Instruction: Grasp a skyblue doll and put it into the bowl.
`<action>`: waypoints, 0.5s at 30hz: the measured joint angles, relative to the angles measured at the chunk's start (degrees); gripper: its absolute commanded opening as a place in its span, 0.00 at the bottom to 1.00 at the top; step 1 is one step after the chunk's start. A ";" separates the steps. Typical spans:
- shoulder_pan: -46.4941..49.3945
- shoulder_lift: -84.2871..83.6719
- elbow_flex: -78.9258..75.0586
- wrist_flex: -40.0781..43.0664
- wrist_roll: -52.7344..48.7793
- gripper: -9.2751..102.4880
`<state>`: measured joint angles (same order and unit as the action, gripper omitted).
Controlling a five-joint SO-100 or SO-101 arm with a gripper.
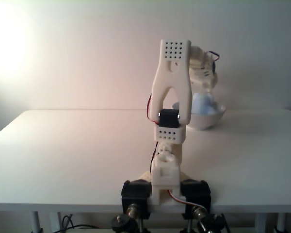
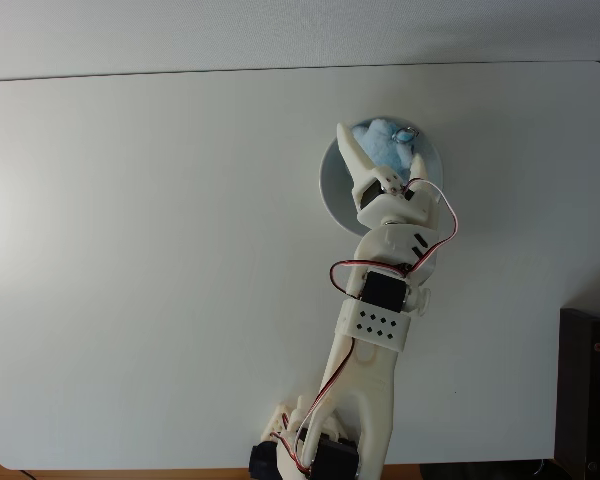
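Note:
The glossy white bowl [image 2: 329, 186] stands on the table right of centre in a fixed view from above; in a fixed view from the front the bowl [image 1: 203, 120] is behind the arm. The fuzzy skyblue doll [image 2: 388, 146] lies inside it, and its top pokes above the rim [image 1: 207, 103]. My gripper [image 2: 376, 138] hovers open over the bowl with the doll below its jaws. One white finger [image 2: 351, 152] shows along the doll's left side; the other finger shows by its right side.
The cream-white arm [image 2: 372, 330] stretches from its base at the table's front edge up to the bowl, with red and black wires looping at the wrist. A dark object [image 2: 590, 395] sits off the table's right edge. The white tabletop [image 2: 140, 250] spreads wide to the left.

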<state>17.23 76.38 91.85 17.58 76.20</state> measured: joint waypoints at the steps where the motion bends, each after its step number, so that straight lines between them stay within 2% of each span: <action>1: 0.00 0.00 0.00 0.00 0.00 0.69; 9: 0.00 0.00 0.00 -0.09 0.00 0.68; 12: 0.00 0.00 0.00 -0.09 0.00 0.61; 15: 0.00 0.00 0.00 -0.09 0.00 0.49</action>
<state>17.23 76.38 91.85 17.49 76.20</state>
